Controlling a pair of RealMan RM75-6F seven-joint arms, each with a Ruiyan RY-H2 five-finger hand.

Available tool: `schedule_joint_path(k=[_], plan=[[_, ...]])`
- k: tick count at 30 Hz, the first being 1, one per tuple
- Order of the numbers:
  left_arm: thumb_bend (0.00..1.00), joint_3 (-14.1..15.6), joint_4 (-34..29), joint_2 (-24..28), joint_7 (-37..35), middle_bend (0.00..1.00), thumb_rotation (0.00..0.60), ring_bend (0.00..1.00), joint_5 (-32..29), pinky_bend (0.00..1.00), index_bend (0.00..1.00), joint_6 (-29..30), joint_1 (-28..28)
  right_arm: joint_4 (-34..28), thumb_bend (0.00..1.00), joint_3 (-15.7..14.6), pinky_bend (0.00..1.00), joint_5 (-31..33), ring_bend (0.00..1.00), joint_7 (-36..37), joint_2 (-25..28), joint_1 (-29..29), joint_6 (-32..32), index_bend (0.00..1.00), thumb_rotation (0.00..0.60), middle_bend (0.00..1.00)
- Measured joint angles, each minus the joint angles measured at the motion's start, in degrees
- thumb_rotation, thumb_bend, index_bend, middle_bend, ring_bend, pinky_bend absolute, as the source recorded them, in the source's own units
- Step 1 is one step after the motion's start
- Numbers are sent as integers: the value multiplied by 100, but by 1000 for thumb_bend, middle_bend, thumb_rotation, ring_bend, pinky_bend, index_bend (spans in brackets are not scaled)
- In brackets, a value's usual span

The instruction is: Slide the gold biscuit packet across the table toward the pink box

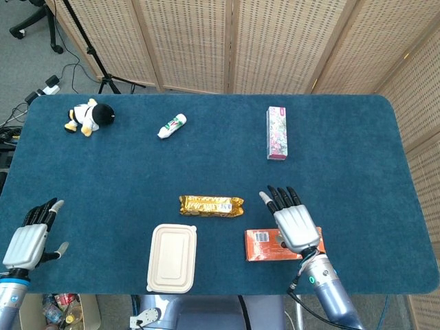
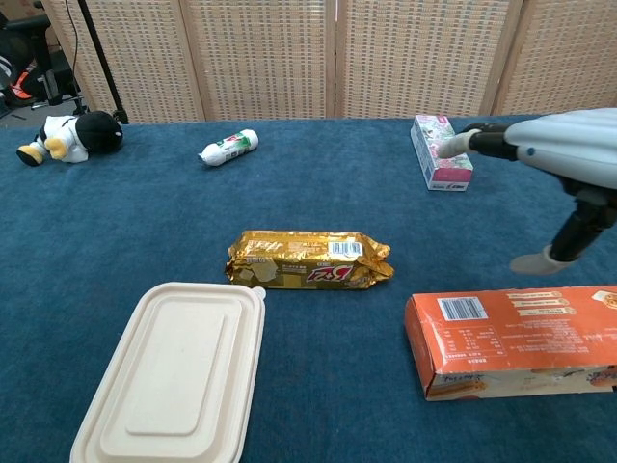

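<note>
Gold biscuit packet (image 1: 211, 205) lies mid-tabletop, pink box (image 1: 277, 133) well beyond, far right. Right hand (image 1: 294, 223) empty, fingers spread, above orange box (image 1: 265, 245), beside packet's right end. Left hand (image 1: 29, 237) idle, empty. Best: palm flat behind packet's near side, push steadily, avoid orange box.

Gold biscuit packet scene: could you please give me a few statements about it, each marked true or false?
1. The right robot hand holds the gold biscuit packet. False: it hovers open over the orange box, apart from the packet.
2. The pink box lies beyond the packet, toward the table's far edge. True.
3. The white container sits on the packet. False: it lies beside it, nearer the robot.
4. The left robot hand holds nothing. True.
</note>
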Motion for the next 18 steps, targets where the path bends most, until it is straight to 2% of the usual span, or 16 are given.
schedule_joint_path(k=[9, 18], plan=[[297, -61, 91, -50, -149, 0, 600, 0, 36, 0, 0, -41, 38, 385, 247, 351, 0, 1210, 0, -708, -1033, 980, 312, 7, 600, 0], [297, -116, 184, -59, -356, 0, 600, 0, -30, 0, 0, -208, 38, 882, 247, 461, 0, 1874, 0, -900, -1577, 1555, 491, 7, 600, 0]])
